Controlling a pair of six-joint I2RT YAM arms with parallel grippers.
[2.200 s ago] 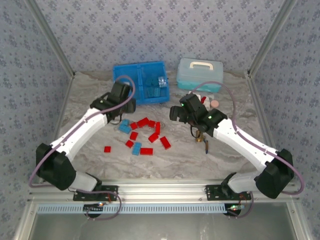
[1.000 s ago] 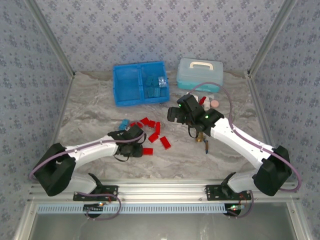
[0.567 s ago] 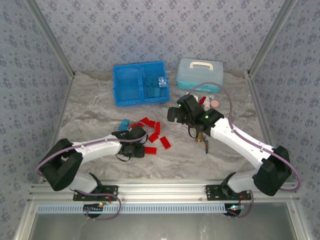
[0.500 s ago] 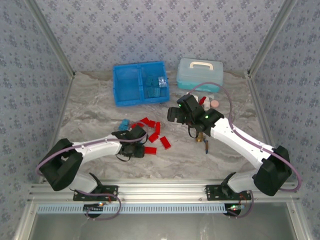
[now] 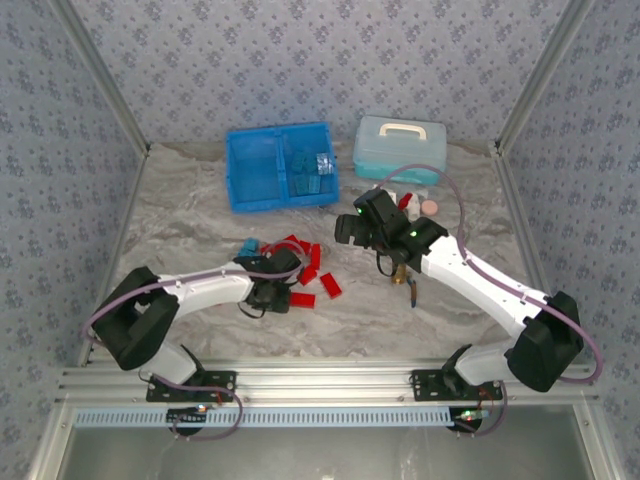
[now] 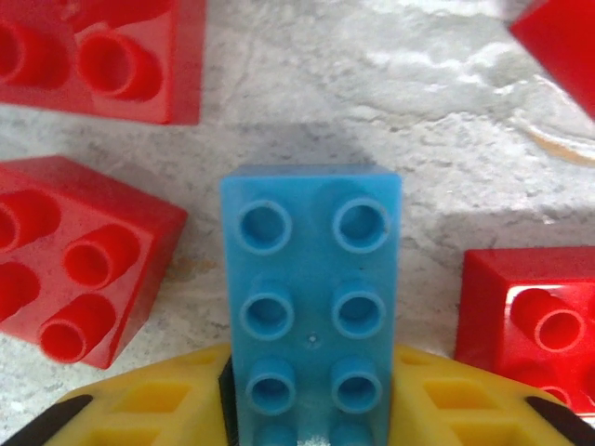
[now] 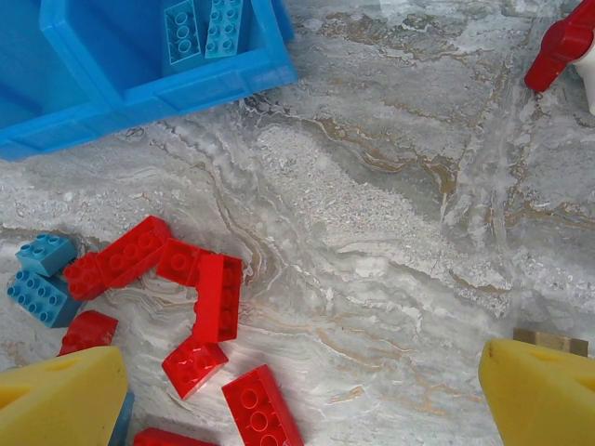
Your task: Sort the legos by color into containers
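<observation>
Top view: left gripper (image 5: 272,292) sits low among the loose legos (image 5: 305,262). Right gripper (image 5: 345,232) is just right of them, with the tray (image 5: 255,170) well beyond both.

Left wrist: yellow fingers (image 6: 139,404) clamp a light blue lego (image 6: 311,279) by its sides, and red legos (image 6: 84,265) lie on either side.

Right wrist: right gripper spread wide, holding nothing. Red legos lie ahead-left. The tray is farther ahead-left, with blue legos (image 7: 204,28) in one compartment.

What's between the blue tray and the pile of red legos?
Nothing: in the right wrist view, bare marbled tabletop separates the blue tray from the red legos.
</observation>
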